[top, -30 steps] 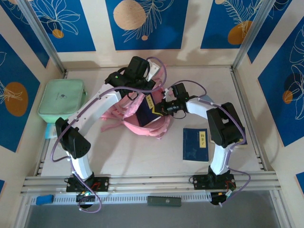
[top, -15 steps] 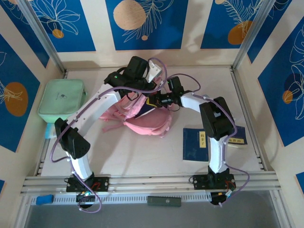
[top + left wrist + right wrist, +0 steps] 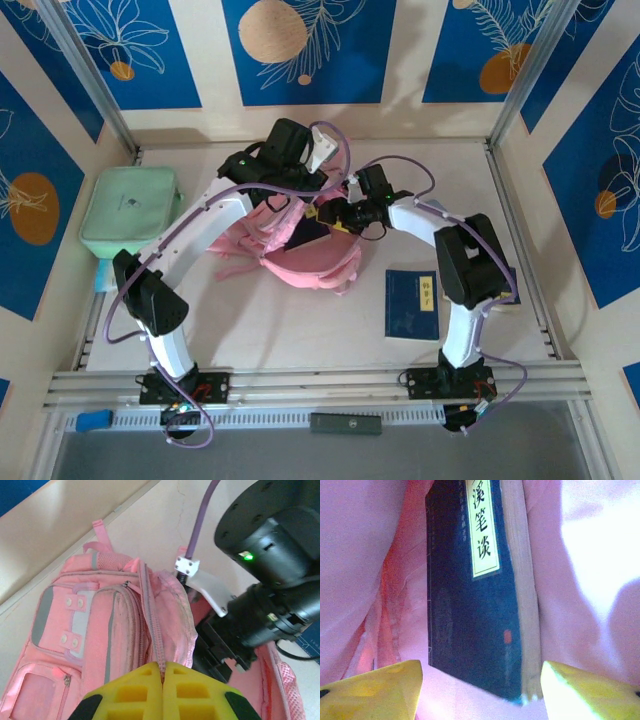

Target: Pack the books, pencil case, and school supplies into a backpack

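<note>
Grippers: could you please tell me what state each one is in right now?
Left gripper: closed on the backpack at its zipper edge.
Right gripper: open, the book lying free ahead of it.

Right wrist view: thin dark navy blue book point(image 3: 470, 615), inside pink fabric backpack point(image 3: 365, 555), cut off at the top edge; its lower corner blurred.

Mint green square bag point(image 3: 130, 212) lies flat at left edge of pale table point(image 3: 300, 320). Small blue block point(image 3: 95, 420) and dark oblong bar point(image 3: 345, 423) on front rail. Blue leaf-print wall panels point(image 3: 300, 50) behind.
</note>
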Tool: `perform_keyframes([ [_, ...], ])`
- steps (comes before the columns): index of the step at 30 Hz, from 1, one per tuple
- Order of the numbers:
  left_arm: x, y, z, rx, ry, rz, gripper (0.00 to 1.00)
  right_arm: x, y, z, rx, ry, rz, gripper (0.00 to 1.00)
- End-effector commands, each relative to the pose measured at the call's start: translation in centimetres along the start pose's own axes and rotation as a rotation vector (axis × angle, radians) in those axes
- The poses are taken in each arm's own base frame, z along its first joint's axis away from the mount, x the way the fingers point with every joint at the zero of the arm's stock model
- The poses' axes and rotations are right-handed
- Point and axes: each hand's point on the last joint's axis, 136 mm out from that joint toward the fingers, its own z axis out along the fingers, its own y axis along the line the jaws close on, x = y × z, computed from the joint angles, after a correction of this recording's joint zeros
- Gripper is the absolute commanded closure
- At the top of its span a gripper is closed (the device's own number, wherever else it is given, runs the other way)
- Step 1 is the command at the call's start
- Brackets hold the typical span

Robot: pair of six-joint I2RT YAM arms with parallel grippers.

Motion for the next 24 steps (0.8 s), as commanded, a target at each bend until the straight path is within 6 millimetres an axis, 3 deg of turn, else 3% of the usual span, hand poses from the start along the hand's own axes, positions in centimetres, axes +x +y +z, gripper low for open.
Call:
perform_keyframes([
  [1,-3.7,1.1,-3.0,-0.031,-0.159,-0.011,1.00,4.0,-3.4,-0.3,0.169,0.068,0.088,0.43],
  [5,-3.3,0.6,-2.7,-0.003,-0.148,-0.014,1.00,5.6,-1.6,1.8,0.135,0.107,0.053,0.65],
  [8,-2.7,0.4,-2.7,0.002,-0.127,-0.013,1.00,5.2,-1.8,3.6,0.162,0.111,0.052,0.75],
  [12,-1.7,0.3,-2.8,0.006,-0.102,-0.011,1.00,1.3,-1.8,4.3,0.154,-0.002,0.037,0.84],
  [15,-0.9,0.4,-3.0,-0.003,-0.088,-0.010,1.00,-2.0,-0.5,3.2,0.110,-0.109,0.002,0.85],
  [17,-0.5,0.7,-3.0,-0.020,-0.087,-0.007,1.00,-2.8,0.0,2.7,0.101,-0.126,-0.020,0.85],
  [21,0.1,0.9,-2.3,-0.035,-0.064,-0.006,1.00,-0.5,-0.5,2.2,0.138,-0.024,-0.029,0.85],
  [24,0.9,0.9,-1.2,-0.040,-0.047,-0.025,1.00,2.3,0.9,-0.6,0.002,0.026,-0.065,0.80],
])
